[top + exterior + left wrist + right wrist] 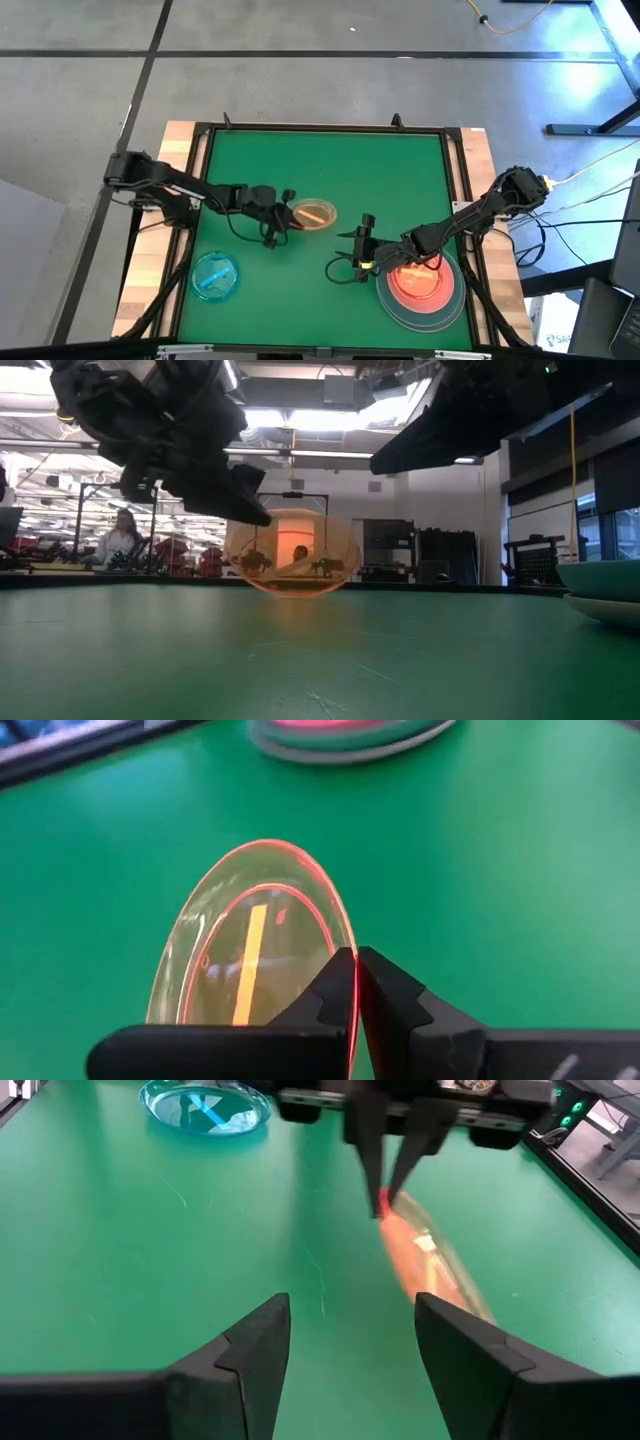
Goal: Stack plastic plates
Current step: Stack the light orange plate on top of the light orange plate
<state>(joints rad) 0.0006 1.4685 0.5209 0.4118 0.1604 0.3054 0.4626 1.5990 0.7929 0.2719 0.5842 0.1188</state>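
- Left gripper point(356, 982) pinching the rim of a small translucent orange-pink plate point(250, 955) — fingers pressed together on its edge, plate tilted up off the green table mat point(320, 180), only its far edge near the surface.
- Straight ahead of that gripper, well apart: stack of plates point(340, 735) with a pink one lying in a grey one.
- In the high view, same pinched plate point(314, 213) just beyond the left gripper's point(283, 212) tips, toward the mat's middle.
- Right gripper point(350, 1345) half open, holding nothing, hovering over bare mat; pinched plate point(435, 1260) just ahead of its fingers.
- Beside the right gripper point(362, 250), at its wrist side: medium pink plate point(416, 282) nested on the large grey plate point(452, 306).
- Farther off, beside the left arm: small translucent blue plate point(215, 275) flat on the mat, well apart from both grippers.
- No readable writing or labels — none legible on plates or arms.
- In the low view, person point(120, 538) seated in the room beyond the table.
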